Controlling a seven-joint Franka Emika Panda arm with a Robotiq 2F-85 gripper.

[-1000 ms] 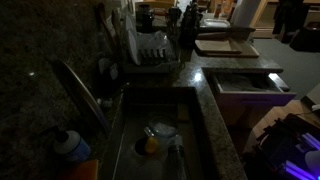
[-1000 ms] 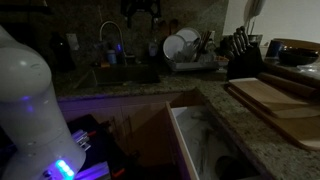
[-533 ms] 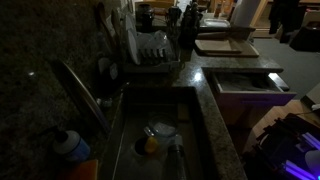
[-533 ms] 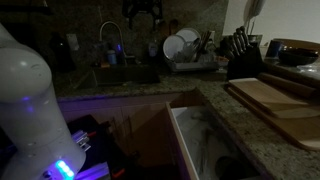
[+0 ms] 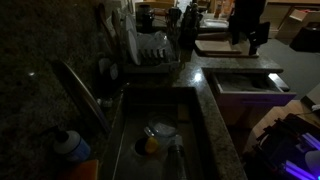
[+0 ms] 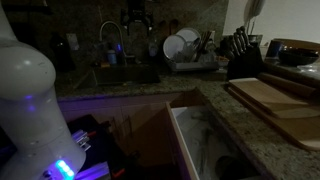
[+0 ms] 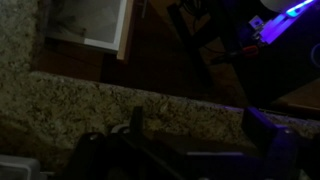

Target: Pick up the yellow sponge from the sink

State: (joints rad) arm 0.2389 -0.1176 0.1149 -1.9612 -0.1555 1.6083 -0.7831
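Observation:
The sink [image 5: 186, 112] is a deep dark basin set in speckled stone; it also shows in an exterior view [image 6: 110, 76]. In it lie a white round dish [image 5: 161, 130] and an orange-yellow lump [image 5: 150, 145]. The lump is the yellow sponge in the dim basin. My gripper [image 5: 249, 42] hangs high over the counter at the front edge of the basin, and shows at the top of an exterior view [image 6: 134, 17]. In the wrist view its fingers [image 7: 198, 135] stand apart over the speckled counter edge, open and empty.
A dish rack with plates [image 5: 150, 50] stands beyond the sink. A curved faucet [image 5: 82, 92] is at its side. An open drawer [image 5: 245, 82] juts out below the counter. A cutting board [image 6: 275, 100], a knife block [image 6: 240, 52] and a soap bottle [image 5: 70, 148] are nearby.
The dark arm and gripper have come into sight at the top right of an exterior view. In the other view the gripper has shifted slightly.

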